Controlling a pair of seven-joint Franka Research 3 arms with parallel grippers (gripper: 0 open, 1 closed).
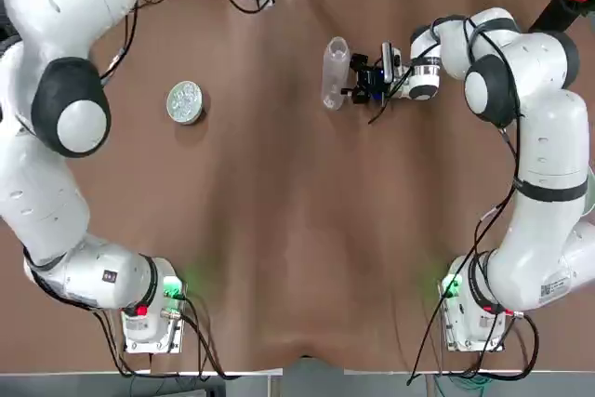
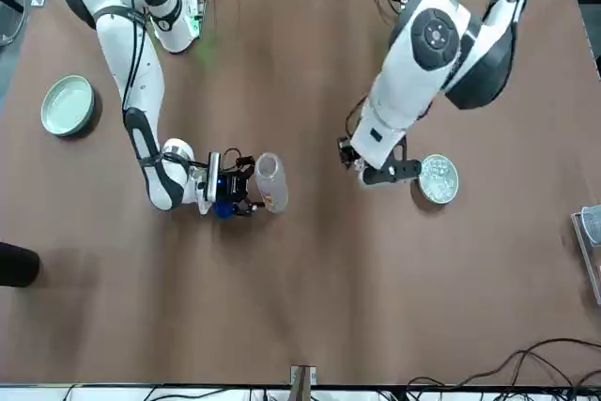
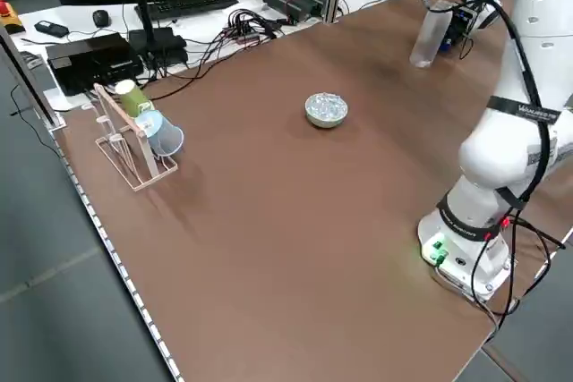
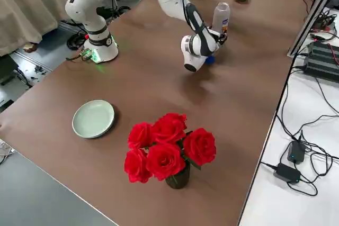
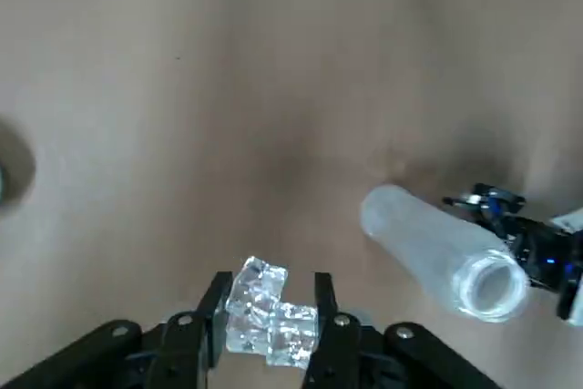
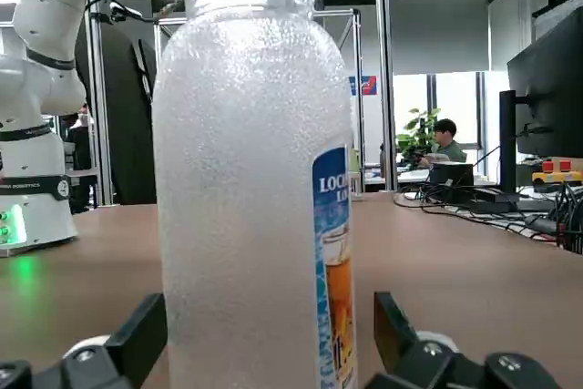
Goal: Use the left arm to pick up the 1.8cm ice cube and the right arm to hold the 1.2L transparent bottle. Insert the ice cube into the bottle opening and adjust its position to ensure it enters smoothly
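The transparent bottle [image 1: 335, 72] stands upright at the far right-centre of the brown table, its label side [image 6: 332, 252] filling the right wrist view. My right gripper [image 1: 351, 81] lies low at its base and is open. One finger [image 6: 150, 325] is against the bottle's wall and the other [image 6: 392, 325] is a sliver off it. High above the table, my left gripper [image 5: 271, 293] is shut on a clear lump of ice, the ice cube [image 5: 269, 316]. From there the bottle opening [image 5: 493, 285] shows off to one side and lower down.
A silvery dish of ice [image 1: 185, 101] sits at the far left, close to the left gripper [image 2: 387, 172] in the front view. A pale plate [image 4: 94, 118] and red roses [image 4: 169, 149] lie on the right side. A cup rack [image 3: 134, 131] stands at the left edge.
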